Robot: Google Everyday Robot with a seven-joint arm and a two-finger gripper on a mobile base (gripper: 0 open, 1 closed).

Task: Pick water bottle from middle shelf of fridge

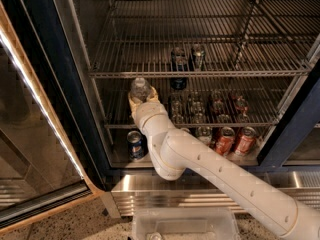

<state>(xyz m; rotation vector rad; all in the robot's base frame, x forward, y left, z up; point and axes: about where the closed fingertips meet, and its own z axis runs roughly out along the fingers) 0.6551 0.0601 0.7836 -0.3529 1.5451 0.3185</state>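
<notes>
Nearest me, the arm rose past the fridge's (50, 84) ribbed base panel (210, 194). The gripper (142, 100) sat just below the left end of the top shelf's (215, 74) front rail, fingers closed round the lower body of the water bottle (140, 88), which stood upright and seemingly off the wire. Risk, as judged: held low on a slick ribbed body, the bottle could tip on a quick withdrawal or catch its cap on the rail, dropping among the cans (235, 140) below.
</notes>
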